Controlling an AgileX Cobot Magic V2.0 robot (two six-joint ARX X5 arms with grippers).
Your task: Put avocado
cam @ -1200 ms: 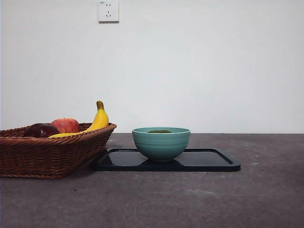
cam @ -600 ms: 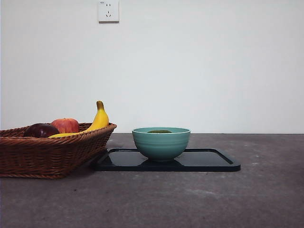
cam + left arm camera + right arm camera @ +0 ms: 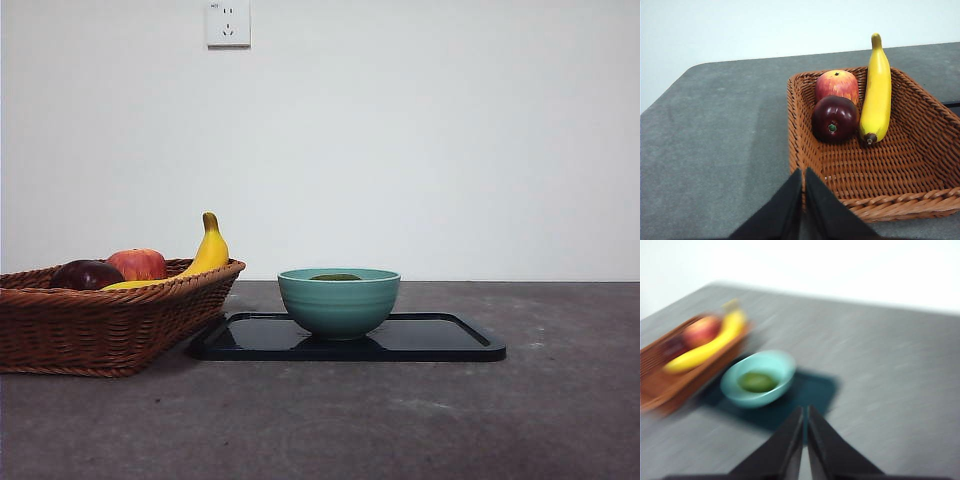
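Right hand [image 3: 804,412] pressed together, empty, away from dull dark-green avocado [image 3: 756,382] in teal bowl [image 3: 775,365].

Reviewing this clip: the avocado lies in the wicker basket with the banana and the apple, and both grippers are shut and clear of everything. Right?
Not quite. The avocado lies in the teal bowl on the dark tray, not in the wicker basket; the right wrist view shows it there. The banana and apple are in the basket, and the left gripper and right gripper are shut, clear of everything.
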